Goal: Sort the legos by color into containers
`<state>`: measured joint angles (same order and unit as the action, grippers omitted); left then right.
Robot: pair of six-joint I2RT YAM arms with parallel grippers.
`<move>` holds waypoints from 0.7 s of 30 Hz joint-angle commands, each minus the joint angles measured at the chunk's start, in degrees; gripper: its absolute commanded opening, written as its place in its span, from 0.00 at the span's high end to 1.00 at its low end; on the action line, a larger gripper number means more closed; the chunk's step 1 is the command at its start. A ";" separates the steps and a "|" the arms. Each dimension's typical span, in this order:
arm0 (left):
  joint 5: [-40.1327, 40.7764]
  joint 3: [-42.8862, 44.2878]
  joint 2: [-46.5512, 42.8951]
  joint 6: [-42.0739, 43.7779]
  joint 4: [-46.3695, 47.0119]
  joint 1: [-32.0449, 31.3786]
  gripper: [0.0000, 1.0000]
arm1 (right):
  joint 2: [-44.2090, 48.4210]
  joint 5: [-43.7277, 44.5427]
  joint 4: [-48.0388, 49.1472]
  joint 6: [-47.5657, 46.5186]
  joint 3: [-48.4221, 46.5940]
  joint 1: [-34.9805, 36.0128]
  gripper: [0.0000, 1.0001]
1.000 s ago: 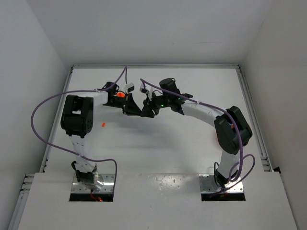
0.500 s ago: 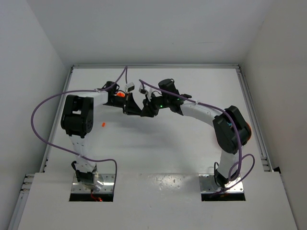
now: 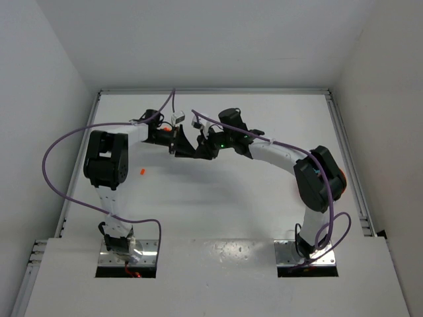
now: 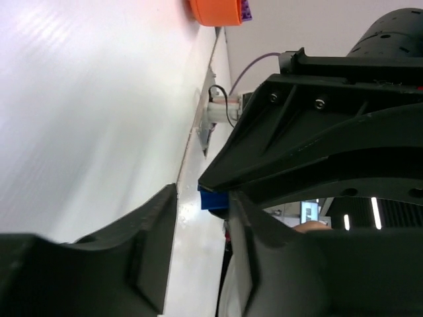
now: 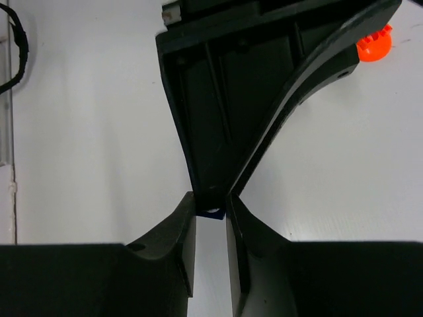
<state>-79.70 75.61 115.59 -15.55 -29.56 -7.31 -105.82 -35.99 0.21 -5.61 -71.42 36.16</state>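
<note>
Both grippers meet tip to tip above the table's middle. A small blue lego (image 5: 213,214) sits pinched between the tips of my right gripper (image 5: 211,205), which is shut on it. The left wrist view shows the same blue lego (image 4: 213,200) in the black right gripper (image 4: 317,145), at the mouth of my left gripper (image 4: 198,198). The left jaws stand apart, with table showing between them. From above, the left gripper (image 3: 188,150) faces the right gripper (image 3: 203,152). The orange bowl (image 4: 215,10) holds a purple lego (image 4: 246,8) far off.
One small orange lego (image 3: 142,172) lies on the white table left of centre, also seen as the orange lego (image 5: 375,43). An orange patch of the bowl (image 3: 342,177) peeks from behind the right elbow. Purple cables loop over both arms. Raised rails (image 3: 347,158) run along the table's sides.
The left jaws have parted while the right jaws have closed onto the blue lego. The left wrist has shifted slightly; both arms otherwise stay in place.
</note>
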 commanded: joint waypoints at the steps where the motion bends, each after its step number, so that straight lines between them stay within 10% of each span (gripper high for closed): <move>1: -8.38 3.40 -2.04 1.14 -1.73 1.33 0.55 | 1.14 3.73 -1.26 -1.69 0.23 0.22 1.00; 12: -2.57 6.21 -3.70 3.40 -3.92 9.33 0.43 | 8.78 9.35 -14.93 -5.46 3.83 -1.53 1.00; 21: 22.38 7.35 -13.54 14.05 -8.58 4.51 0.43 | 14.76 20.51 -44.75 -13.28 -1.44 -10.66 1.00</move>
<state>-67.11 80.53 107.90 -7.57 -36.71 0.71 -94.89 -20.99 -32.34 -14.96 -69.25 28.12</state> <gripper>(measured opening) 0.571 0.195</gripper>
